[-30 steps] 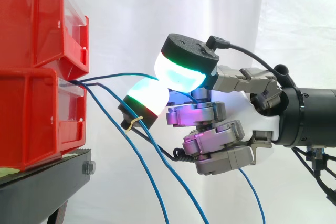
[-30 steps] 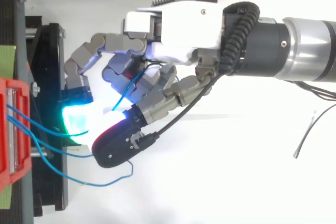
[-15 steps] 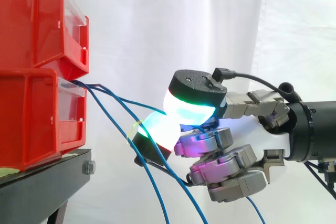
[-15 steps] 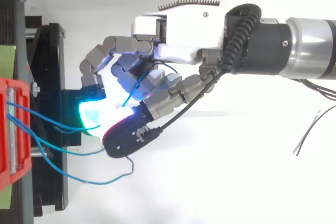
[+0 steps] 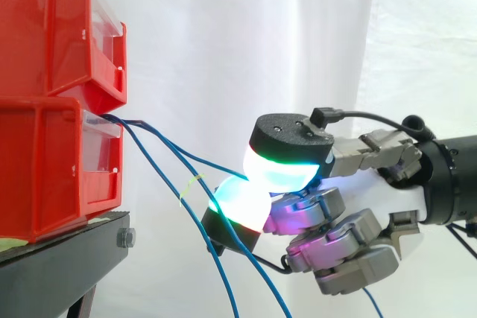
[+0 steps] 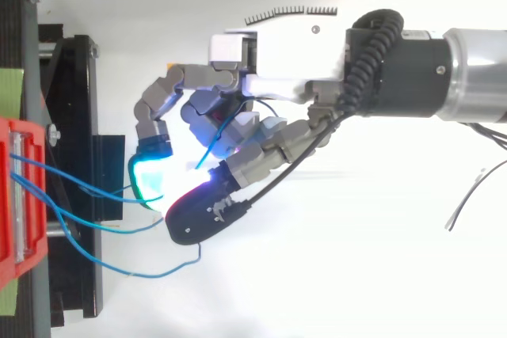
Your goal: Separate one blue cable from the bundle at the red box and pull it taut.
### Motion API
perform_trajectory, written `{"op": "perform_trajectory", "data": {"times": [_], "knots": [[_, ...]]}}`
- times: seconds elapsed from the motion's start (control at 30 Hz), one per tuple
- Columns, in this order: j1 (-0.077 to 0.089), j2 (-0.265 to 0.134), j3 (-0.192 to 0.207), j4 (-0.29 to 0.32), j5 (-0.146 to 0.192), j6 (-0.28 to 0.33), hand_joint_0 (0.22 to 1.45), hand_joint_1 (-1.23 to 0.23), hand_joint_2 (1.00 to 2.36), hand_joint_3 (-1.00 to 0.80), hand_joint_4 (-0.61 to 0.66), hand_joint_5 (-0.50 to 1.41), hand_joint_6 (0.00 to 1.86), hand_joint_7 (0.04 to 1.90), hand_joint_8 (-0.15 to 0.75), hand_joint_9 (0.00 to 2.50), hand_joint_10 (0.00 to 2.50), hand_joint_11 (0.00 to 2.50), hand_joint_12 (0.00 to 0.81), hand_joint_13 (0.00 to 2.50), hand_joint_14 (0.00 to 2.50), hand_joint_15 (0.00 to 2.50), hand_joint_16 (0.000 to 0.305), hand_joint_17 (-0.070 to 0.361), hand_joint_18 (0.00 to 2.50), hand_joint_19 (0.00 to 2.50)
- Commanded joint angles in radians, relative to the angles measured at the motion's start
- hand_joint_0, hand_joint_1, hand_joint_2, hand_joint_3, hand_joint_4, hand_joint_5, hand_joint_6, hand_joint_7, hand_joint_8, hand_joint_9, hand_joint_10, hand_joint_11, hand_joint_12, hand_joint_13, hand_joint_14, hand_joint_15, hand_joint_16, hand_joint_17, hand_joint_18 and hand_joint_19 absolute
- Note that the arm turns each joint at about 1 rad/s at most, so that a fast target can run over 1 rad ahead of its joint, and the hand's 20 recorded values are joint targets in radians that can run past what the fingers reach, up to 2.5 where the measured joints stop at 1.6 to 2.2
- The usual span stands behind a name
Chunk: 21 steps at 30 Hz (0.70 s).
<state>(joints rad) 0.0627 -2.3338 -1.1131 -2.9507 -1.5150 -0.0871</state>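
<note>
Blue cable (image 5: 205, 162): pinched between glowing fingertips (image 5: 287, 173), stretching ahead of them.
Hand (image 5: 376, 191): clamped on that cable.
Red bins (image 5: 45, 161): ahead of fingertips.

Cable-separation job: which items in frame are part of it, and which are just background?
In the job:
- hand, pinching one blue cable
- other blue cables, hanging slack
- lower red bin, where the cables come out

Just there:
- upper red bin
- black stand
- white curtain
</note>
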Motion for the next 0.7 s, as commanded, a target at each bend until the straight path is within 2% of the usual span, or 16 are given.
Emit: {"op": "perform_trajectory", "data": {"times": [0.0, 0.1, 0.17, 0.33, 0.53, 0.63, 0.67], "knots": [[0.0, 0.022, 0.002, -0.041, 0.001, -0.043, 0.63, -0.91, 1.02, 0.11, -0.14, -0.06, 0.92, 1.06, 0.225, 0.72, 2.5, 1.76, 0.435, 0.96, 2.5, 1.17, 0.053, 0.118, 1.46, 1.52], [0.0, 0.044, 0.001, -0.074, 0.004, -0.092, 0.63, -0.91, 1.01, 0.11, -0.14, -0.06, 0.92, 1.06, 0.227, 0.72, 2.5, 1.8, 0.435, 0.96, 2.5, 1.18, 0.054, 0.122, 1.46, 1.48], [0.0, 0.051, 0.002, -0.088, 0.003, -0.103, 0.63, -0.91, 1.01, 0.11, -0.14, -0.06, 0.92, 1.05, 0.234, 0.73, 2.5, 1.77, 0.431, 0.97, 2.5, 1.18, 0.054, 0.122, 1.46, 1.47], [0.0, 0.071, 0.001, -0.16, 0.001, -0.106, 0.63, -0.91, 1.01, 0.11, -0.14, -0.06, 0.92, 1.06, 0.237, 0.73, 2.5, 1.78, 0.437, 0.97, 2.5, 1.18, 0.055, 0.124, 1.46, 1.43], [0.002, 0.087, -0.004, -0.202, 0.004, -0.106, 0.63, -0.9, 1.01, 0.11, -0.14, -0.06, 0.92, 1.06, 0.238, 0.73, 2.5, 1.79, 0.434, 0.97, 2.5, 1.17, 0.056, 0.125, 1.47, 1.42], [0.003, 0.096, -0.017, -0.211, 0.004, -0.106, 0.63, -0.9, 1.01, 0.11, -0.14, -0.06, 0.92, 1.06, 0.238, 0.74, 2.5, 1.77, 0.44, 0.98, 2.5, 1.17, 0.055, 0.124, 1.47, 1.42], [0.005, 0.105, -0.039, -0.211, 0.004, -0.106, 0.63, -0.9, 1.01, 0.11, -0.14, -0.06, 0.92, 1.06, 0.238, 0.74, 2.5, 1.77, 0.434, 0.97, 2.5, 1.17, 0.055, 0.124, 1.46, 1.43]]}}
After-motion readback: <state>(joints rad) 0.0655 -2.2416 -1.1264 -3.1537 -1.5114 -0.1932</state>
